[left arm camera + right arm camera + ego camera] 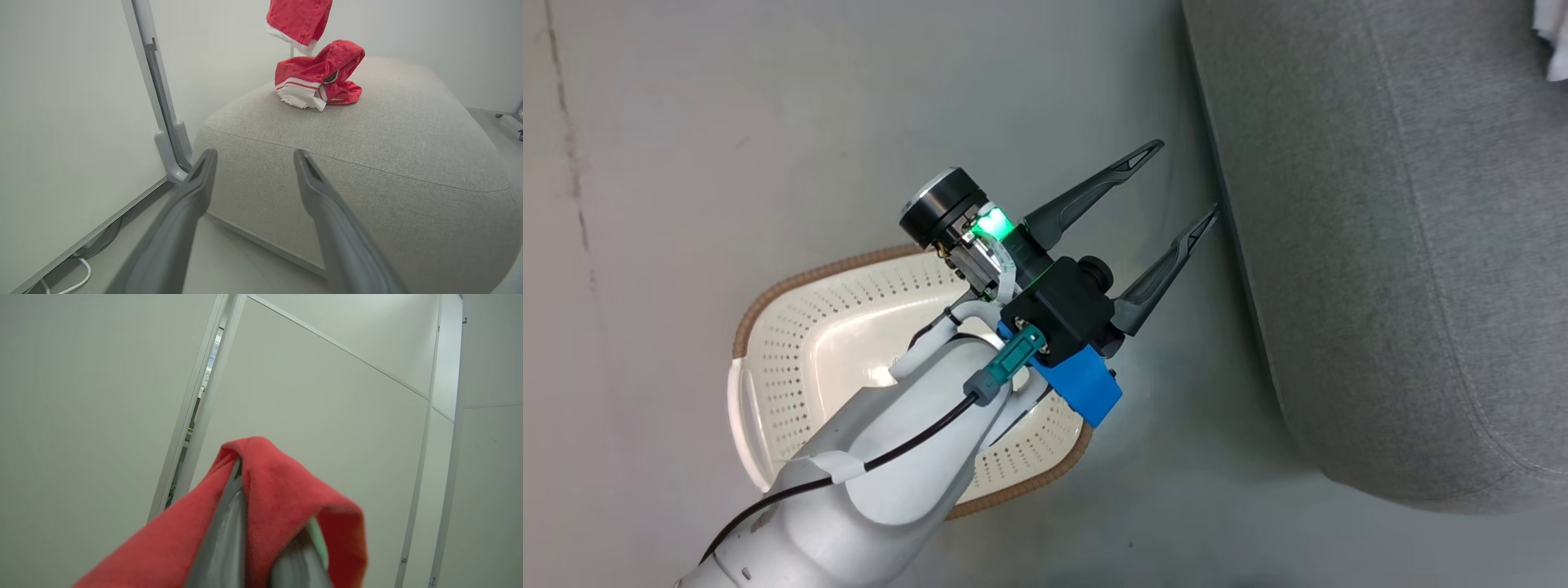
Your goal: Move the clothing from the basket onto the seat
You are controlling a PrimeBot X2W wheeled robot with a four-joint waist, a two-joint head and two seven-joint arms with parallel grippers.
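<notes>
Over basket by seat, L claw open+empty; R claw grips clothing nr wall

Crumpled red garment, white stripe trim, lying toward far edge of light grey seat. Second red garment hanging above it. Cream perforated basket, brown rim, upright on floor near seat's side.

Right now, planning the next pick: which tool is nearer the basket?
Left. The left tool hovers open just past the rim of the basket, beside the seat. The right tool, shut on red clothing, looks farther off: that clothing hangs above the seat's far end.
</notes>
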